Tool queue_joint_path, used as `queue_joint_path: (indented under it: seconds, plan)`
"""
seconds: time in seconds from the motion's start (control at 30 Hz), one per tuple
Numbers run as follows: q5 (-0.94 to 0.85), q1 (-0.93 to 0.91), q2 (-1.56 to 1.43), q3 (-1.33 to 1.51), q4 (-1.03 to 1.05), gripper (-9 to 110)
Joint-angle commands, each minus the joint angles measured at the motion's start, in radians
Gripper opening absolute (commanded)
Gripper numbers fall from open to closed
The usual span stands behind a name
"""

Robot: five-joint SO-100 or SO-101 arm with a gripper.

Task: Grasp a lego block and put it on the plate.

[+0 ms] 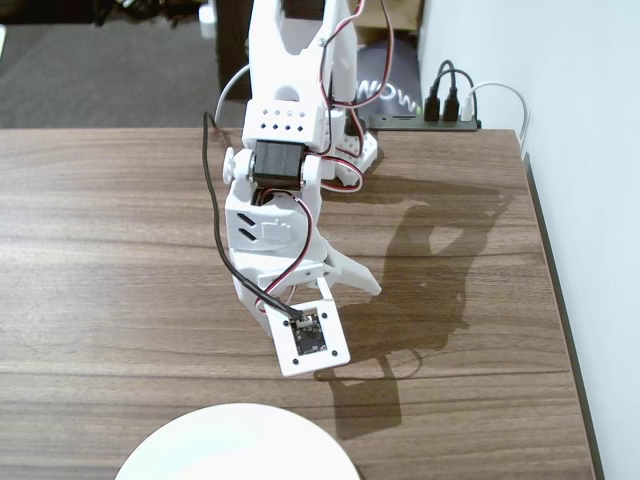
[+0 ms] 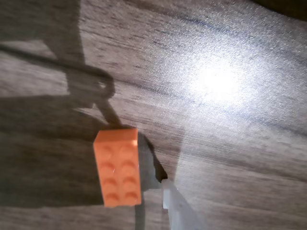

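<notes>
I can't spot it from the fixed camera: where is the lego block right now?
In the wrist view, the lego block lies flat on the wooden table, lower left of centre, just left of a pale gripper finger; the fixed view doesn't show it.

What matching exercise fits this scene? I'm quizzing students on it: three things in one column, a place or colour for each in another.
Things:
1. lego block
2. plate
3. power strip

Descriptions:
A. black, at the table's far edge in the fixed view
B. orange, lying on the wood beside a gripper finger in the wrist view
C. white, at the bottom edge of the fixed view

Pairs: 1-B, 2-C, 3-A
</notes>
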State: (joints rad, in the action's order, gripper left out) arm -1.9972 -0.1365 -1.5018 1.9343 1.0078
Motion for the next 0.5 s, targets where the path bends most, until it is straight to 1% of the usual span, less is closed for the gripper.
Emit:
queue_joint_path:
  seconds: [0.0,0.47]
  plan:
    - [0.014,0.000,-0.012,-0.003,-0.020,53]
    - [0.029,-0.015,-0.005,-0.017,-0.052,52]
